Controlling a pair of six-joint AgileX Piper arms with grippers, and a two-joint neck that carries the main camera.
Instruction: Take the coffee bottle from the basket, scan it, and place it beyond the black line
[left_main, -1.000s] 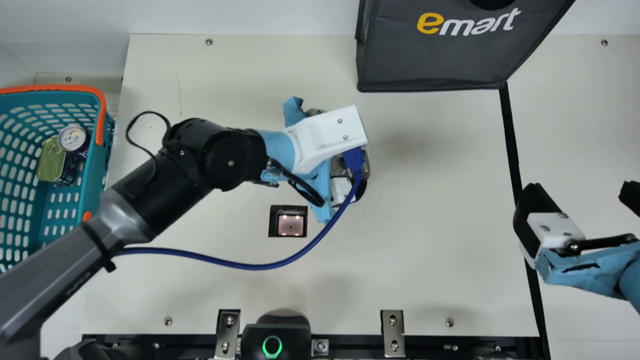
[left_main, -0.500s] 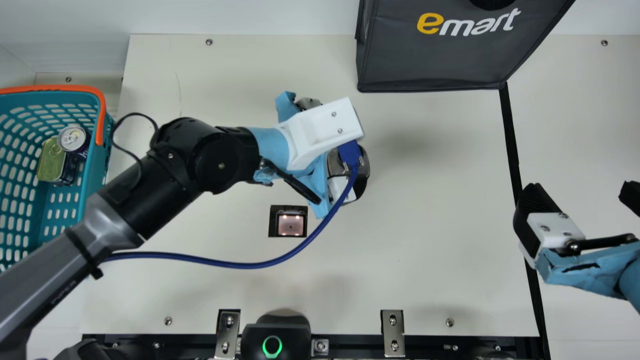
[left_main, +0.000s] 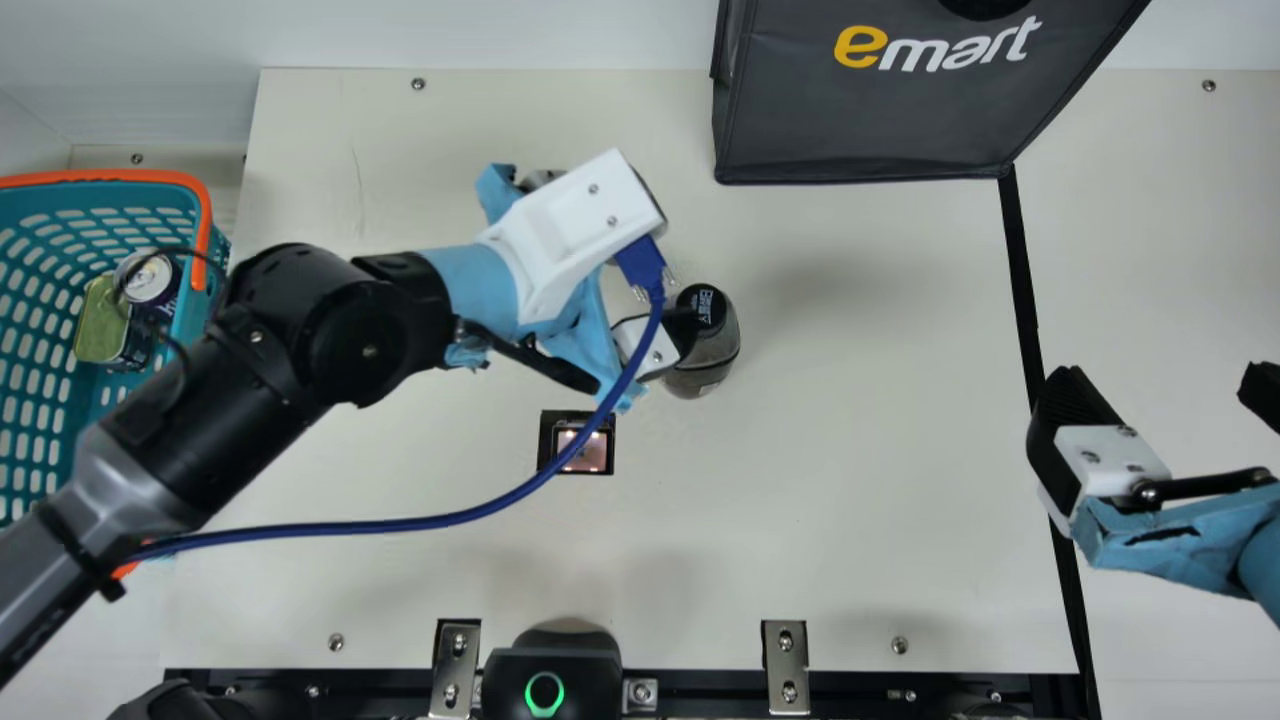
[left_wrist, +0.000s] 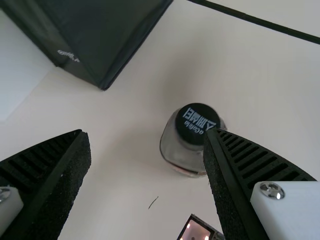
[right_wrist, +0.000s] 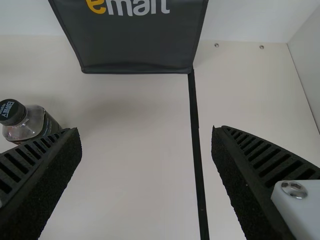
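The black-capped, dark, rounded coffee bottle (left_main: 706, 352) stands upright, inward from the cream counter's (left_main: 860, 530) far edge, likely for regripping, left tool (left_wrist: 147, 134) and right tool (right_wrist: 145, 130) wide.

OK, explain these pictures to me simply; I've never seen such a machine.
It's a robot with two arms, each ending in a two-fingered gripper. The main view comes from a camera on its neck, looking down on the table; the other two come from cameras on its wrists.

The dark bottle stands on the table, near the small square scanner. The basket at the main view's left has a can and a tin in it. A black bag is at the back, by the black line.

Nothing is held: the left gripper and right gripper are both open.
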